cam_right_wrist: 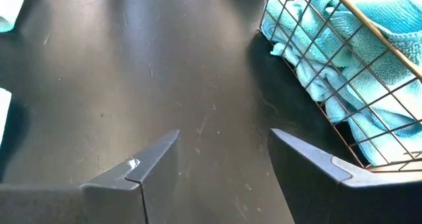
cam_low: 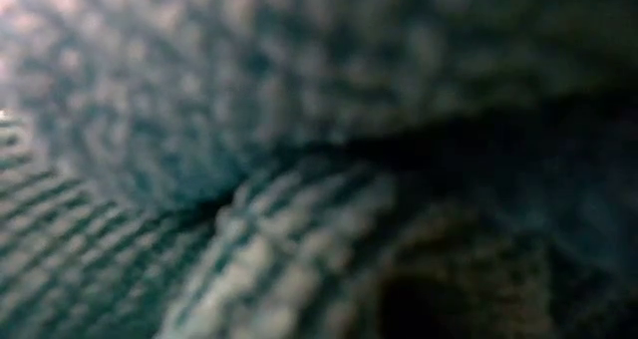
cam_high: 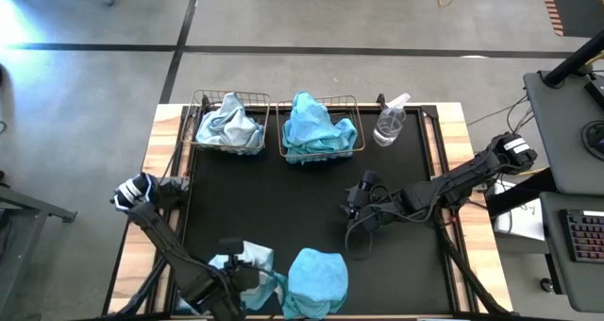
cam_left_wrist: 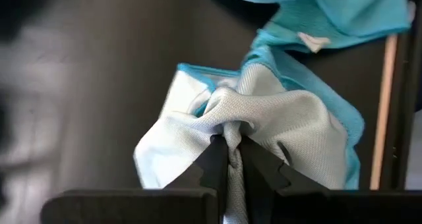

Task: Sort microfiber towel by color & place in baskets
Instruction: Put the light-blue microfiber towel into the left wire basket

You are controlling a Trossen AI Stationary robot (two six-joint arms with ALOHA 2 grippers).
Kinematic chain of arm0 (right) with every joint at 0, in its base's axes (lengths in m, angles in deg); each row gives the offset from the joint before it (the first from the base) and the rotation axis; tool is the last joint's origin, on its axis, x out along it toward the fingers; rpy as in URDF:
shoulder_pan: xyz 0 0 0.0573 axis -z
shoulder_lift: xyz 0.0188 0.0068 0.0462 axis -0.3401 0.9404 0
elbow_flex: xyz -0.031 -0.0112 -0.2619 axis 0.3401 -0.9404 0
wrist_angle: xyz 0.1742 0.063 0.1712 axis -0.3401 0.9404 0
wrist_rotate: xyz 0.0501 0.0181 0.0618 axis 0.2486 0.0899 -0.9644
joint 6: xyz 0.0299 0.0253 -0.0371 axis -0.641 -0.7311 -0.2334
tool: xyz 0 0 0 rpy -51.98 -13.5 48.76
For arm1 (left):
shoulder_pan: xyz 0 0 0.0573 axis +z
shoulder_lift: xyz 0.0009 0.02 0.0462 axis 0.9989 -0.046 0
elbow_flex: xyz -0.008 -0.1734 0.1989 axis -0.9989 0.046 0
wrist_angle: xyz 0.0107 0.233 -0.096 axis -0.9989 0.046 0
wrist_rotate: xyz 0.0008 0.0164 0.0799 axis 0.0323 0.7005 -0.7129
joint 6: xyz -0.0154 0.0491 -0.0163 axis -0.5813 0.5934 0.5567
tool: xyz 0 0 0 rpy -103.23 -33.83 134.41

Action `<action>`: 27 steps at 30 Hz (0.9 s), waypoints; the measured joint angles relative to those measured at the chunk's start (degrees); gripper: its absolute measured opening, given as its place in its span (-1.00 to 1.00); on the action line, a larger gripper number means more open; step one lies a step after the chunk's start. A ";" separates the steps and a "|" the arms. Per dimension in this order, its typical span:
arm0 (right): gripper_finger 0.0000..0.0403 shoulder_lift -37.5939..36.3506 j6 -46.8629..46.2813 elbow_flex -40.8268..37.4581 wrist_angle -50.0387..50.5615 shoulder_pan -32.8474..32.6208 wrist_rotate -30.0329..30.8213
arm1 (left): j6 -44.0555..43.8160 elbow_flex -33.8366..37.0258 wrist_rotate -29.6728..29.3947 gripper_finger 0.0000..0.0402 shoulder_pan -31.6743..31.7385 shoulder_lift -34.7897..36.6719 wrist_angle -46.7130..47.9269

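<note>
Pale towel (cam_left_wrist: 264,118): whitish-grey weave with a turquoise hem, bunched into folds, pinched between the closed fingers of the left claw (cam_left_wrist: 227,151) at the table's near edge. Just beside that claw, on its right: turquoise towel (cam_high: 316,278), heaped.

Left basket (cam_high: 201,104), brassy wire: holds pale towels. Right basket (cam_right_wrist: 316,79): holds turquoise towels, just ahead of the right claw (cam_right_wrist: 224,158), which stands wide and holds nothing over the black mat (cam_right_wrist: 132,72).

Low view: blocked by blurred fabric, nothing legible. Left claw largely hidden in the high view.

Woven cloth towel (cam_left_wrist: 264,118), wire-mesh basket (cam_right_wrist: 343,59), matt tabletop (cam_high: 283,208).
</note>
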 joint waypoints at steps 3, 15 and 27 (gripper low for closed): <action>0.11 0.00 0.01 0.00 0.01 0.00 0.02 | -0.01 -2.69 -0.02 -0.91 0.83 0.02 2.55; 0.11 0.00 0.01 -0.03 -0.01 0.00 0.02 | -5.19 -15.54 -9.39 -0.91 1.62 0.04 17.03; 0.11 0.00 0.01 -0.26 -0.21 0.00 0.06 | -3.09 -13.44 -28.22 -0.91 3.42 0.94 21.17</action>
